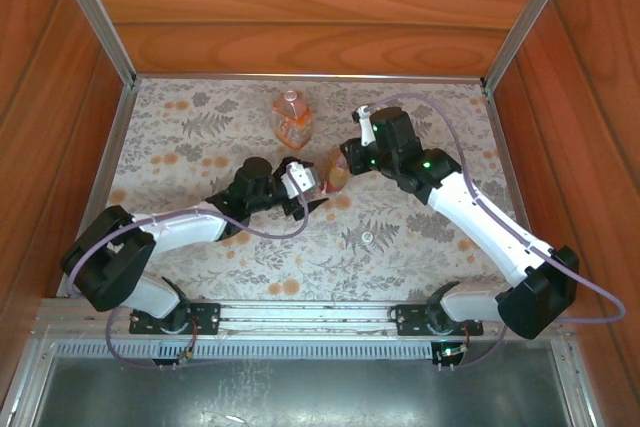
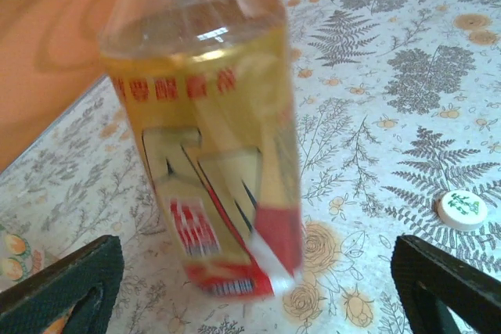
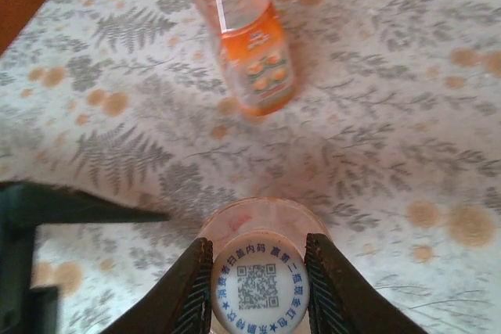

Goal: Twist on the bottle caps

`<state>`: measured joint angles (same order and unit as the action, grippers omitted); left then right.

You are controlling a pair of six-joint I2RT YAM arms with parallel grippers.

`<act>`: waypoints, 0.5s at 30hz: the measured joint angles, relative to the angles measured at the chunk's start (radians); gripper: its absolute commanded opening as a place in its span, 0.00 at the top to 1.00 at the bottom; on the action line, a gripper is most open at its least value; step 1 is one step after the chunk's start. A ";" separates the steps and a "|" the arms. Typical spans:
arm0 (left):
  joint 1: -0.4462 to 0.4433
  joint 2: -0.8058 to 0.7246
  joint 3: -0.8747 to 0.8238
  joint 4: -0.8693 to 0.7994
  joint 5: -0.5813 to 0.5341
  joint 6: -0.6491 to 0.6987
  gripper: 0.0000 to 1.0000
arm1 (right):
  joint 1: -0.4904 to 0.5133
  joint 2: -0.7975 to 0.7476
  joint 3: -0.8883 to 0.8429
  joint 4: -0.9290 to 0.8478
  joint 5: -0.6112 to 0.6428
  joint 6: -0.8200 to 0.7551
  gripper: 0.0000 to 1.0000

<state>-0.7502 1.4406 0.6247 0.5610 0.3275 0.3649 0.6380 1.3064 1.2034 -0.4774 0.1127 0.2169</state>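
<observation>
Floral-cloth table (image 1: 200, 127) with the wide bottle (image 3: 249, 48) standing near the back, slimmer bottle (image 2: 211, 154) mid-table between the spread-open, non-touching fingers of the left gripper (image 2: 258, 279), right gripper (image 3: 258, 271) clamped from above on its QR-printed cap (image 3: 260, 293), second cap (image 2: 462, 210) lying loose on the cloth nearby.

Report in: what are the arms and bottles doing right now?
Left fingers open, flanking slim bottle, no contact. Right fingers shut on its cap. Spare cap loose on table, nothing blocking.
</observation>
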 measured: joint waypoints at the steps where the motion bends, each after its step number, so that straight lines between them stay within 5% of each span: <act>1: 0.005 -0.014 -0.016 0.008 0.000 -0.009 0.02 | -0.012 0.016 0.018 -0.007 0.011 -0.014 1.00; 15: 0.090 -0.032 -0.219 0.215 -0.026 -0.187 0.00 | -0.241 0.408 0.358 -0.031 0.011 -0.166 1.00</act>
<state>-0.6605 1.4082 0.4053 0.7761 0.3016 0.1780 0.3965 1.7142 1.5616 -0.5079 0.1242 0.0505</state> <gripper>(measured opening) 0.999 0.313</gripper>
